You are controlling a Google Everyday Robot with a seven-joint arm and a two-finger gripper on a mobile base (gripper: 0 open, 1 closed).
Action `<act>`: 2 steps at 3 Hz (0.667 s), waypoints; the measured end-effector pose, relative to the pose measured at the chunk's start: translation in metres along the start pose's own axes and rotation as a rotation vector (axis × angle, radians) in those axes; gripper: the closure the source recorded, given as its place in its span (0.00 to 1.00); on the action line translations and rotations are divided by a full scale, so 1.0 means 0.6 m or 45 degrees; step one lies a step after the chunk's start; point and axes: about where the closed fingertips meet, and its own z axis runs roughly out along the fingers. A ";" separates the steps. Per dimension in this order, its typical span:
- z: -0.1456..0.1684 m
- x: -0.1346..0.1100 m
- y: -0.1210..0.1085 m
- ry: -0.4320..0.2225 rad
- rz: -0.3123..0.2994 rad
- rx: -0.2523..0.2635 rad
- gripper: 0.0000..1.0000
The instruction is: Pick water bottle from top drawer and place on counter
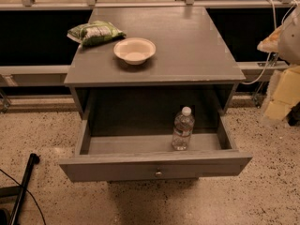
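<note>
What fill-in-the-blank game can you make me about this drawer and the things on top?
1. The water bottle stands in the open top drawer, and its cap is ____.
2. On the counter, the bag beside the bowl is coloured ____.
3. The bowl has ____ inside it.
4. The gripper is at the picture's ____ edge, not touching the bottle.

Missing words: white, green, nothing, right.

Bottle [183,129] in drawer [117,168], tool [280,95] at right

The gripper [283,95], beyond the right edge of the counter [187,46], is blocky and pale yellow. Above it is a rounded white arm shell [291,32], with a thin white cable [273,36] alongside.
</note>
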 end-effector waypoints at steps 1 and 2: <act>0.000 0.000 0.000 0.000 0.000 0.000 0.00; 0.039 0.001 -0.003 -0.051 0.000 -0.054 0.00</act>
